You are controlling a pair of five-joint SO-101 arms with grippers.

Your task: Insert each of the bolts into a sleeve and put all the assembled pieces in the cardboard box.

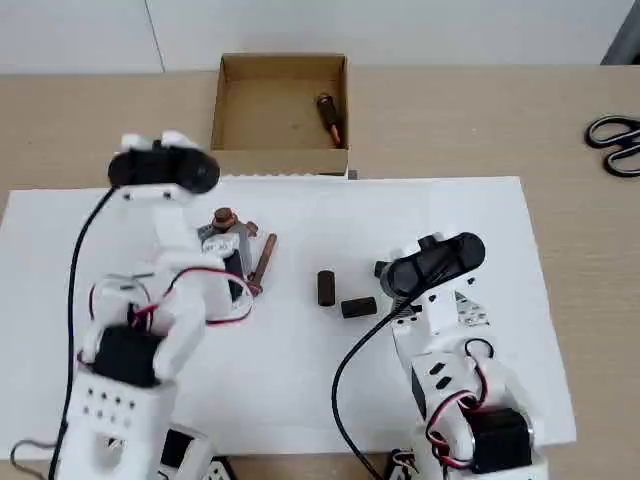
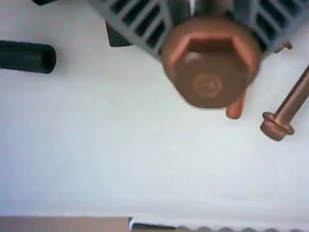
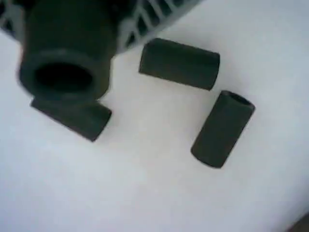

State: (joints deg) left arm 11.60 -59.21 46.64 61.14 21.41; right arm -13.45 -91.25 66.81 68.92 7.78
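Wood table point(image 1: 560, 110), white sheet point(image 1: 300, 400) covering the stretch on the arms' side of the cardboard box point(image 1: 225, 100). Box sits at the far middle with one assembled piece point(image 1: 328, 118) already inside, by its right wall. Scissors point(image 1: 615, 142) well off to the box's right, not part of the job. Left gripper point(image 1: 225, 235) near the box's front left corner, fingers clamped on the held bolt point(image 2: 210, 67), hex head facing the wrist camera. Right gripper point(image 1: 388, 272) farther out from the box's front right corner, fingers closed round the held sleeve point(image 3: 63, 72), bore end open to the camera. Three loose sleeves point(image 3: 178, 63) on the sheet to the left of that gripper, one lying right under the held sleeve. Loose bolt point(image 1: 262, 258) just beside the left gripper, on its side toward the right gripper. Step looks like pre-insertion: one part in each gripper, still well apart. Next move calls for bringing the shank tip in line with the bore and pushing straight; a tilt would likely jam at the rim
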